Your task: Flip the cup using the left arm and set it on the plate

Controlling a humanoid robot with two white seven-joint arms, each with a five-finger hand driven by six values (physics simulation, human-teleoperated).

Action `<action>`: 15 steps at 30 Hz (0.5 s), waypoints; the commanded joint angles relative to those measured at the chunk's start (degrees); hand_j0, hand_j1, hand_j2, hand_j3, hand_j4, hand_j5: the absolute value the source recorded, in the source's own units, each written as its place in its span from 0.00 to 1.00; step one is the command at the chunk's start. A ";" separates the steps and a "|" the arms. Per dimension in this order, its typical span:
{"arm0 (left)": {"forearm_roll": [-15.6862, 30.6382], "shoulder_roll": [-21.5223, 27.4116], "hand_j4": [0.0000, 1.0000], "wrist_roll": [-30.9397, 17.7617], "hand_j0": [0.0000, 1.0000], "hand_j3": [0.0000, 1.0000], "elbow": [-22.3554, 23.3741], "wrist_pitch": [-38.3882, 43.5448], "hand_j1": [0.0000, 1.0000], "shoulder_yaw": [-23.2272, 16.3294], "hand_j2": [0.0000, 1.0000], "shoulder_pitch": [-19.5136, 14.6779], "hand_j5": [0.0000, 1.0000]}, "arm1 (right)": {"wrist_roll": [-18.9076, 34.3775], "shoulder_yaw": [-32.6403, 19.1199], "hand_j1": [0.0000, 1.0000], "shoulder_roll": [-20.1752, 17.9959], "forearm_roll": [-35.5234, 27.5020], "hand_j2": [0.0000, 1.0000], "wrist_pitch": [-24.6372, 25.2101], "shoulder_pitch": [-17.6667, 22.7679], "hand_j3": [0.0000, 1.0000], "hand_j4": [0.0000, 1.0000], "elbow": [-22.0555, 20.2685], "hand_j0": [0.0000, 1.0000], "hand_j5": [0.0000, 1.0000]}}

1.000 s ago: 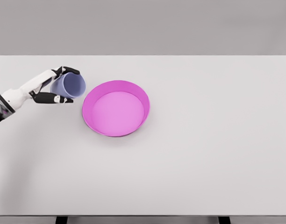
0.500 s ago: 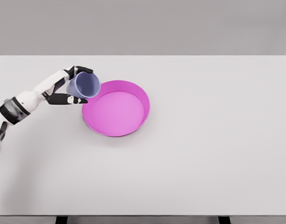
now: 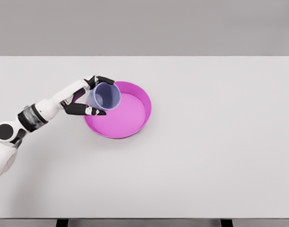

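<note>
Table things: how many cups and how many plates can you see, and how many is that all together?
Cups: 1, the lavender cup, held by the left hand over the plate's left rim
Plates: 1, the pink plate on the white table
Total: 2

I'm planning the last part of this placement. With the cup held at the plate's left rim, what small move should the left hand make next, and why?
Probably carry the cup a little further right toward the plate's middle while righting it. The left hand grips it over the plate's left edge, and its mouth is tilted toward the camera, not level.
</note>
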 commanded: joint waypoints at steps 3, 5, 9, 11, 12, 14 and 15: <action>2.07 -1.04 0.64 0.05 0.64 0.64 -0.63 0.08 0.64 -2.07 0.64 0.79 0.64 | 0.01 0.00 1.00 0.00 -0.01 1.00 0.01 0.00 1.00 1.00 0.00 1.00 1.00; 2.16 -2.09 0.64 0.23 0.64 0.64 -0.63 0.08 0.64 -2.07 0.64 1.23 0.64 | 0.01 0.00 1.00 0.00 -0.01 1.00 0.01 0.00 1.00 1.00 0.00 1.00 1.00; 2.16 -5.00 0.65 0.40 0.65 0.65 -0.98 0.08 0.65 -1.90 0.65 1.58 0.65 | 0.01 0.00 1.00 0.00 -0.01 1.00 0.01 -0.09 1.00 1.00 0.00 1.00 1.00; 3.48 -5.79 0.65 0.40 0.65 0.65 -1.33 0.08 0.65 -1.98 0.65 1.58 0.65 | 0.01 0.00 1.00 0.00 -0.01 1.00 0.01 0.00 1.00 1.00 0.00 1.00 1.00; 3.74 -6.05 0.65 0.40 0.65 0.65 -1.33 0.08 0.65 -1.98 0.65 1.58 0.65 | 0.01 0.00 1.00 0.00 -0.01 1.00 0.01 0.00 1.00 1.00 0.00 1.00 1.00; 4.00 -7.10 0.65 0.40 0.65 0.65 -1.07 0.08 0.65 -2.07 0.65 1.67 0.65 | 0.01 0.00 1.00 0.00 -0.01 1.00 0.01 0.00 1.00 1.00 0.00 1.00 1.00; 4.09 -7.19 0.65 0.40 0.65 0.65 -0.81 0.08 0.65 -2.07 0.65 1.93 0.65 | 0.01 0.00 1.00 0.00 -0.01 1.00 -0.07 0.00 1.00 1.00 0.00 1.00 1.00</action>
